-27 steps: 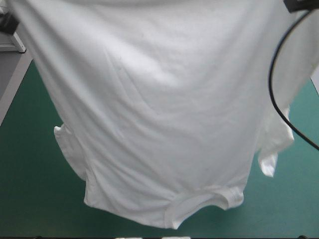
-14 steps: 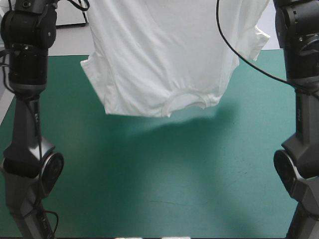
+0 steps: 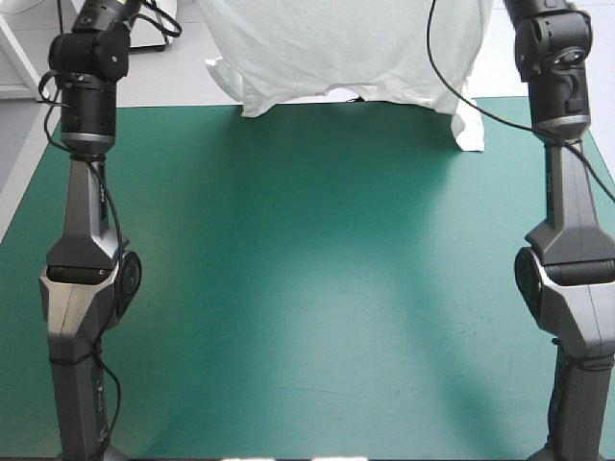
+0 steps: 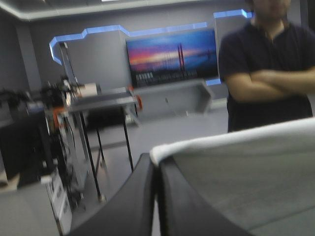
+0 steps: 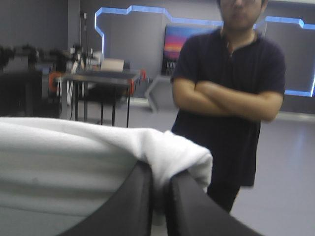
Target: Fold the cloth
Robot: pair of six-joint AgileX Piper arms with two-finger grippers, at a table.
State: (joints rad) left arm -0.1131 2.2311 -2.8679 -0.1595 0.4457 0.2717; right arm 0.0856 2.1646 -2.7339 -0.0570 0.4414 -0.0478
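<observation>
The T-shirt [image 3: 346, 43] was held up in the air at the far side of the table [image 3: 307, 288], stretched as a white sheet between the two raised arms. Its neck opening [image 3: 346, 93] was turned downward at the middle. One sleeve [image 3: 223, 72] was bunched toward the left arm [image 3: 88, 144], and the other sleeve [image 3: 468, 123] dangled lower beside the right arm [image 3: 562, 144], over the far right part of the teal-green cover. The middle of the table's far edge showed just below the hanging cloth, and whether the lower sleeve touched the cover could not be told. In the high view both grippers were cut off above the cloth.

In the left wrist view the left gripper [image 4: 156, 167] was seen with its black fingers pressed all but together, a hemmed edge of the T-shirt [image 4: 236, 172] pinched between them, and the cloth was drawn taut to one side of it. In the right wrist view the right gripper [image 5: 160, 172] was likewise nearly closed on the T-shirt [image 5: 64, 152]. A thick fold was draped over its fingertips, so the tips themselves were covered.
</observation>
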